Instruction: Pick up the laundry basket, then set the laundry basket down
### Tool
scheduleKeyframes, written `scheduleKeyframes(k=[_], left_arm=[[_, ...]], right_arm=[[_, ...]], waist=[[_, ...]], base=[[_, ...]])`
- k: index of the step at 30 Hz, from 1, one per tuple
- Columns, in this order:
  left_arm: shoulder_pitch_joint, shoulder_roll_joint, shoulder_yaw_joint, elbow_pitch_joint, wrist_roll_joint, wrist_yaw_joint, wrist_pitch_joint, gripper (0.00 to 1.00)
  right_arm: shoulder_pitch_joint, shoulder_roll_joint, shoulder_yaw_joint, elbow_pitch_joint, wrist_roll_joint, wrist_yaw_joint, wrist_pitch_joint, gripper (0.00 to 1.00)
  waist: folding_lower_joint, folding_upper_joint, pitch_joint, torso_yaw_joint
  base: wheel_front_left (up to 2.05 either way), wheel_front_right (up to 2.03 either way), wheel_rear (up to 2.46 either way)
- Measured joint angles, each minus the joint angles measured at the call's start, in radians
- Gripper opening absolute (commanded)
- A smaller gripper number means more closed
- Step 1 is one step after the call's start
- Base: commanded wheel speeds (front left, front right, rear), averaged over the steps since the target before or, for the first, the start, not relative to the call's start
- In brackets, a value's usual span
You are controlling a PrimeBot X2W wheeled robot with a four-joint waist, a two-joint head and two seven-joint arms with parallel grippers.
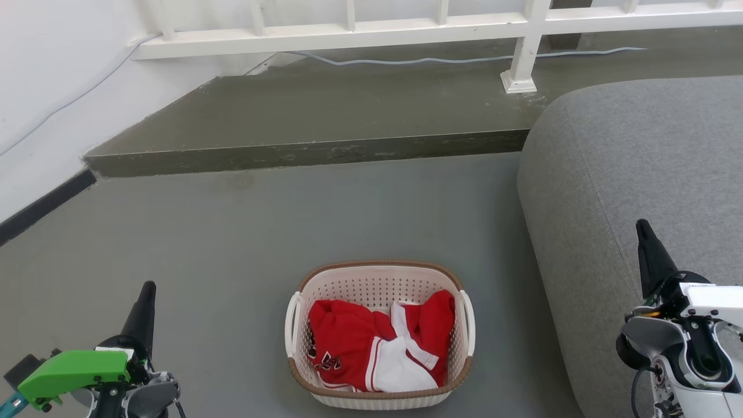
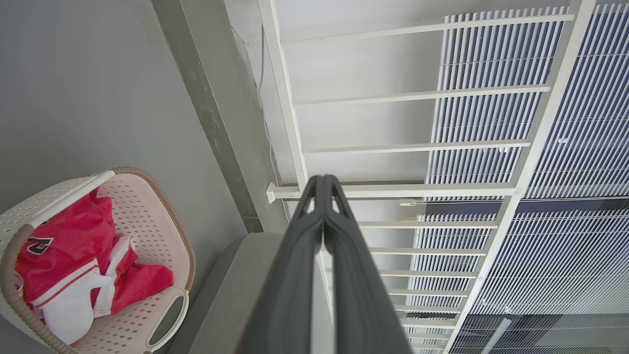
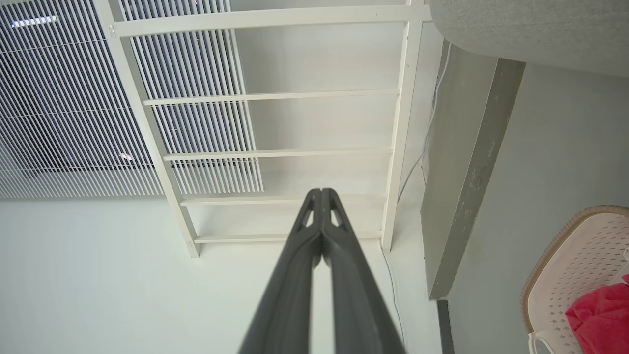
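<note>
**A:** Two grippers, and both are pressed shut on nothing. The left gripper sits low on the robot's left, and the right gripper is out in front of the grey sofa. Each wrist view shows its finger pair meeting at the tips, with no gap.

**B:** And the laundry basket?

**A:** Upright on the floor, between the two arms and well apart from each, near the sofa's edge. A red and white garment lies bundled inside. The white loop handles on its two sides are free.

**B:** So which step is in hand?

**A:** I can't settle that. A basket resting on the floor with both arms clear of it fits the moment ahead of a lift. It fits just as well the moment after it has been put back down.

**B:** What would a move on it call for?

**A:** My judgement is that any grasp needs the fingers parted and brought in to the loops or the brown rim, one arm per side. The load sits roughly centred, but an uneven pull could tip it. If the basket is already where it belongs, nothing more is wanted than arms kept clear.
</note>
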Motion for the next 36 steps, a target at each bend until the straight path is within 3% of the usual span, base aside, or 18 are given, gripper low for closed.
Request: scheduleKeyframes(k=[36], left_arm=[[0.0, 0.0, 0.0, -0.001, 0.0, 0.0, 0.0, 0.0]], right_arm=[[0.0, 0.001, -0.001, -0.001, 0.0, 0.0, 0.0, 0.0]], waist=[[0.0, 0.0, 0.0, 0.0]], base=[[0.0, 0.0, 0.0]])
